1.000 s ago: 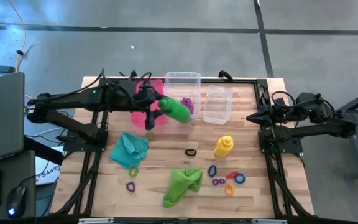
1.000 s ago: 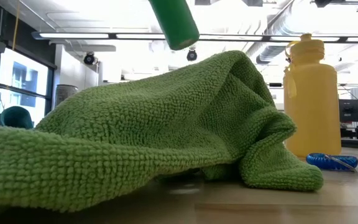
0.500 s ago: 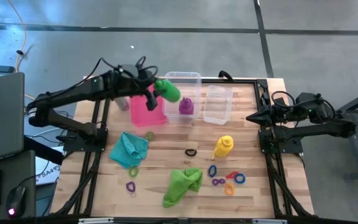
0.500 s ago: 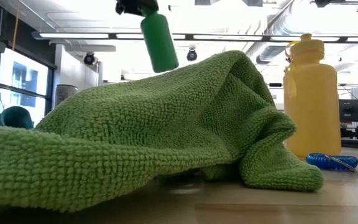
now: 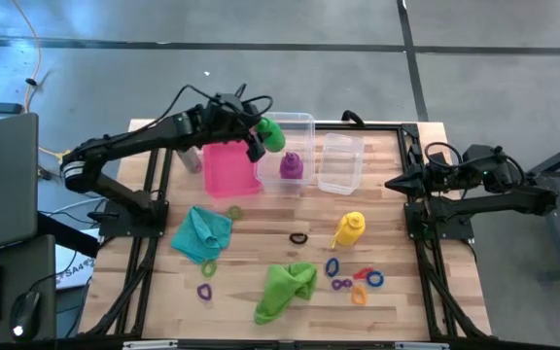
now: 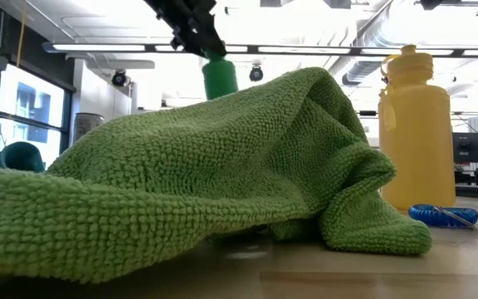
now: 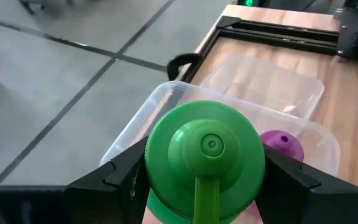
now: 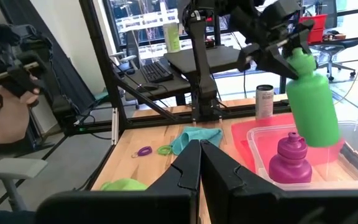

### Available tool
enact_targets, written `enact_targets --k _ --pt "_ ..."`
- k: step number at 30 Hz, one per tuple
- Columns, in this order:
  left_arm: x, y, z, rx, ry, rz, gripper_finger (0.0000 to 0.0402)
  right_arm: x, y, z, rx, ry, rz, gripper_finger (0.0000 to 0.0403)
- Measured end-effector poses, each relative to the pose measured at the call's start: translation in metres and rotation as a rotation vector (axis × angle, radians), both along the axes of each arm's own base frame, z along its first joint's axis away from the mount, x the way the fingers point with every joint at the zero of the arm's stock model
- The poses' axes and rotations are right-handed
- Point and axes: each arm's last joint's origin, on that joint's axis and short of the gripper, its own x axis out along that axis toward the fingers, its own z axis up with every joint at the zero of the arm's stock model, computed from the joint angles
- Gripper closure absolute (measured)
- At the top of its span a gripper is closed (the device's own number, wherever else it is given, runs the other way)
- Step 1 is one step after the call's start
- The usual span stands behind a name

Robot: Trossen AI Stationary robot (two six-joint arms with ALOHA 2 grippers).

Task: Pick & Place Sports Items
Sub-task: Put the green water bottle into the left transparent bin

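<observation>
My left gripper (image 5: 257, 137) is shut on the green bottle (image 5: 271, 132) above the far left corner of a clear bin (image 5: 304, 121). The purple bottle (image 5: 291, 165) stands upright in that bin. In the low view the green bottle (image 6: 220, 76) hangs under my left gripper (image 6: 191, 29), behind the lime cloth (image 6: 181, 191). The yellow bottle (image 5: 349, 229) stands on the table. The teal cloth (image 5: 201, 233) and the lime cloth (image 5: 286, 290) lie on the wood, with coloured rings (image 5: 358, 280) near them. My right gripper (image 8: 199, 155) waits shut at the table's right edge. My left gripper pinches the green bottle between its two fingers (image 7: 126, 177), on the bottle's two sides (image 7: 160, 186) just under the cap (image 7: 205, 149). The fingers come slanting down from the table's left. The bottle (image 8: 312, 106) hangs clear of the bin, tilted, cap end up.
A pink bin (image 5: 228, 167) stands left of the clear bin, and a second clear bin (image 5: 339, 162) to its right. A grey metal cylinder (image 5: 191, 158) stands left of the pink bin. A black ring (image 5: 298, 237) lies mid-table. Black frame rails edge the table.
My left gripper has swung with the green bottle toward the table's far edge, to above the clear bin's far left corner. The bottle, which lay slanted, now hangs more upright, still held.
</observation>
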Motion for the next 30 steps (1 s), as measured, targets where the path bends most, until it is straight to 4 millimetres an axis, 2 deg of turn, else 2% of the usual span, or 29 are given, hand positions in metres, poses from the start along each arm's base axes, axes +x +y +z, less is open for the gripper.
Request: enact_targets --k 20,30 --pt "0.042 0.016 -0.056 -0.130 0.145 -0.060 0.0180 0.000 0.000 0.000 0.000 0.000 0.000 0.0403" --pt "0.048 0.021 -0.071 -0.223 0.171 -0.103 0.0179 0.000 0.000 0.000 0.000 0.000 0.000 0.0403"
